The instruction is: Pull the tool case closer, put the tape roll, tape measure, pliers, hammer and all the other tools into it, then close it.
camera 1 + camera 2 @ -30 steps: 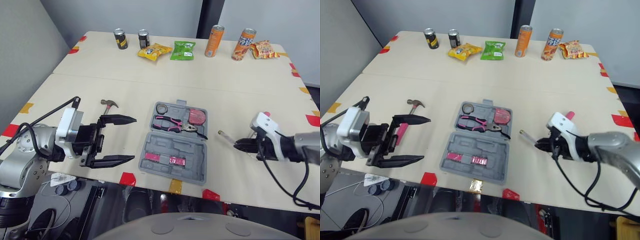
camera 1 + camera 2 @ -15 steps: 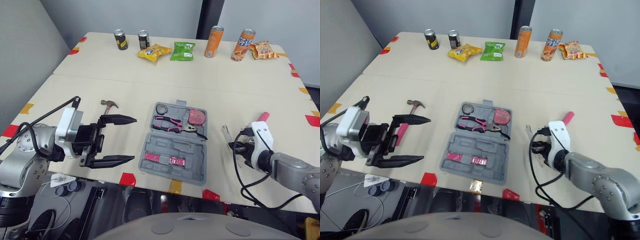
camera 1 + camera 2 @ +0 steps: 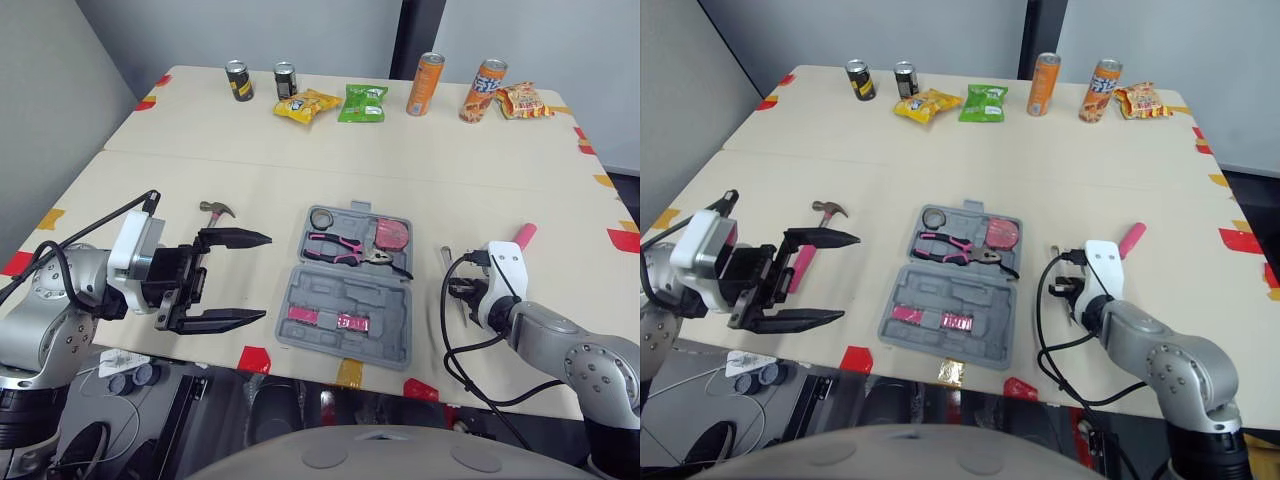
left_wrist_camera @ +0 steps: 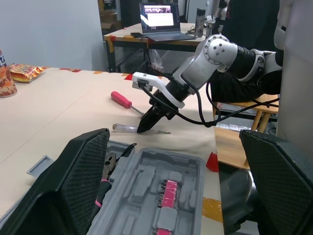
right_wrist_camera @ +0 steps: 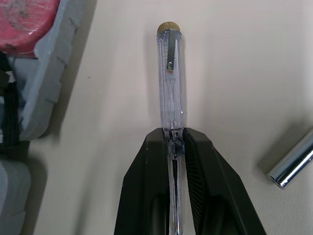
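The grey tool case [image 3: 305,300] lies open mid-table, holding a tape roll [image 3: 322,217], pink pliers [image 3: 350,247], a red tape measure [image 3: 395,233] and pink bits [image 3: 325,318]. A hammer [image 3: 215,210] lies left of it, its pink handle partly behind my left gripper [image 3: 266,277], which stands open and empty just left of the case. Right of the case my right gripper [image 3: 458,292] is shut on the clear handle of a screwdriver [image 5: 170,78] lying on the table. A pink-handled screwdriver [image 3: 520,236] lies further right, its metal shaft [image 5: 291,159] beside my fingers [image 5: 195,161].
Cans [image 3: 237,78] [image 3: 425,83] and snack bags [image 3: 362,101] line the far edge of the table. Coloured tape marks [image 3: 253,356] run along the front and side edges. A laptop on a desk [image 4: 159,17] stands beyond the table in the left wrist view.
My right arm has swung round, now reaching in from below rather than from the right, with the gripper staying at the clear screwdriver. The left gripper has not moved.
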Available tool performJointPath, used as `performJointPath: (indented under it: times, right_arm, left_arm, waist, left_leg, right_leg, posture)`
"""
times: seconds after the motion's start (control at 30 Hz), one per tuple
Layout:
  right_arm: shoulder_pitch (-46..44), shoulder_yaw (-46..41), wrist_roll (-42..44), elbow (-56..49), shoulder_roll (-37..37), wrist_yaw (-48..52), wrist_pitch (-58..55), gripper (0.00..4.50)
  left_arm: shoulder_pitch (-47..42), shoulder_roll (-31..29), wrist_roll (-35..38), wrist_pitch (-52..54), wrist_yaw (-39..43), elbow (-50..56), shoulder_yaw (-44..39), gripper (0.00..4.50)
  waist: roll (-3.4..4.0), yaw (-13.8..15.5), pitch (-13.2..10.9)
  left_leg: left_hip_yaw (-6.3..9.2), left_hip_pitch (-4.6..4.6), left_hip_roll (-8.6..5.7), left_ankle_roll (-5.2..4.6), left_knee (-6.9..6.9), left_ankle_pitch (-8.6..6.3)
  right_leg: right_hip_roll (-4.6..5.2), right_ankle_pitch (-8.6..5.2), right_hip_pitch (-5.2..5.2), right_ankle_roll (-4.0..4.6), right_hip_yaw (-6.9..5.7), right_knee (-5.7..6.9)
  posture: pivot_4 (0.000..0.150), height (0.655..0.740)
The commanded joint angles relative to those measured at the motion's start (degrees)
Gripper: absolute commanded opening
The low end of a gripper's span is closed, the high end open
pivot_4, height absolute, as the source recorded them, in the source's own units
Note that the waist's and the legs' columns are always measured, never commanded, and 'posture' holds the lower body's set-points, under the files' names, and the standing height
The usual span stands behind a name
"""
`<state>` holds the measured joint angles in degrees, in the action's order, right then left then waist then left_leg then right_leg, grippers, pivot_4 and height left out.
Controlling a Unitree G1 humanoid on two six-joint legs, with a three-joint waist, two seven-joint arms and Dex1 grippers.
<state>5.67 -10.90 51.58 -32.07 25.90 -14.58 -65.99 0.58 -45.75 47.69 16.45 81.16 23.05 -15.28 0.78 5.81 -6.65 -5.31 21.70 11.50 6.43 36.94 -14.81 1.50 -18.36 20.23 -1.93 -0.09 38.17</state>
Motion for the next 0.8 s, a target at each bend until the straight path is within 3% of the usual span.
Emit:
performJointPath:
  times: [0.03,0.33,0.5,0.8]
  right_arm:
    - [-0.29,0.45,-3.09,0.46,-0.76,1.95,1.76,1.08]
    - [6.83,3.96,-13.73,-3.19,5.36,15.2,12.49,4.08]
    - [11.82,6.53,-20.21,-2.72,7.17,24.45,23.47,4.08]
    - [11.62,7.48,-26.01,6.64,2.61,32.99,35.97,4.08]
  left_arm:
    - [-0.91,-0.48,0.65,-0.3,0.62,-0.31,-0.96,4.5]
    - [-0.77,-1.13,0.8,0.07,1.24,-0.8,-1.66,4.5]
    - [-0.65,-1.3,0.94,0.21,1.33,-0.85,-1.79,4.5]
    - [-1.14,-1.21,0.9,0.19,1.69,-1.19,-1.66,4.5]
  waist:
    - [0.01,-0.13,0.0]
    - [0.01,-0.05,0.03]
    - [0.01,-0.29,0.03]
    - [0.02,-0.72,0.04]
  left_leg:
    - [0.0,-0.08,0.0,0.0,0.0,0.0]
    - [-0.01,-0.62,-0.09,0.04,-0.18,-0.02]
    - [0.0,-0.61,-0.1,0.03,-0.22,-0.02]
    - [-0.01,-0.63,-0.1,0.0,-0.24,-0.01]
  right_leg:
    - [0.01,0.0,-0.06,0.0,0.0,-0.01]
    - [0.14,-0.03,-0.63,-0.05,-0.03,-0.23]
    - [0.16,-0.04,-0.66,-0.07,-0.05,-0.27]
    - [0.16,-0.04,-0.69,-0.06,-0.02,-0.24]
  posture:
    - [0.15,0.74]
    - [0.15,0.74]
    - [0.15,0.74]
    - [0.15,0.74]
